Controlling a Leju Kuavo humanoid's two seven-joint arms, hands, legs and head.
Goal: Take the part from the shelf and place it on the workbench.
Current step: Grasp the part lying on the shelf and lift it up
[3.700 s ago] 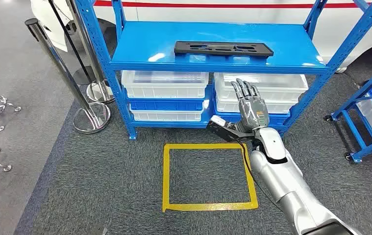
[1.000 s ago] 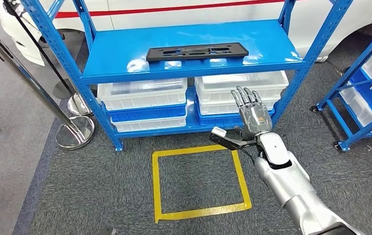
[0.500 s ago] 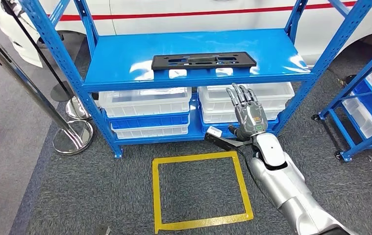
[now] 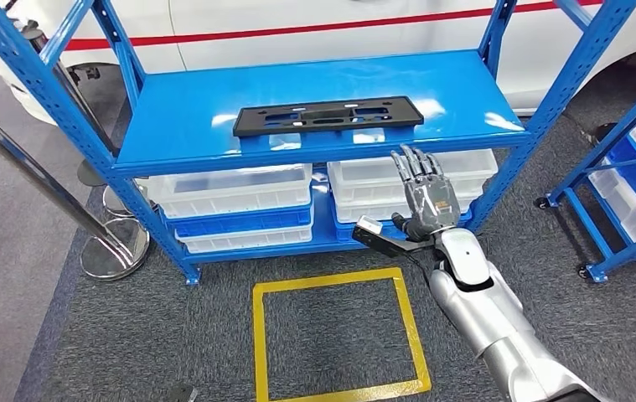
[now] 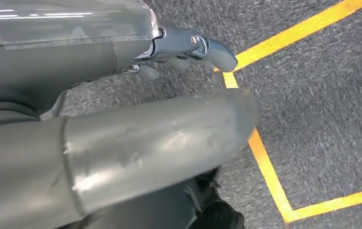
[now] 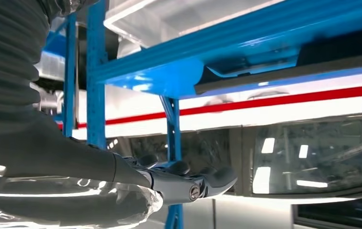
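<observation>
1. I see the flat black part point(image 4: 328, 115) lying on the top board of the blue shelf point(image 4: 172, 126), near its front edge.
2. My right hand point(image 4: 426, 197) is raised in front of the shelf, higher than that edge, fingers point(image 4: 415, 163) straight and apart, holding nothing; the part sits below and left of the fingertips, untouched.
3. My left hand point(image 5: 188, 45) hangs over grey carpet and yellow floor tape point(image 5: 264, 162); its fingers look loosely extended, though the view is poor.
</observation>
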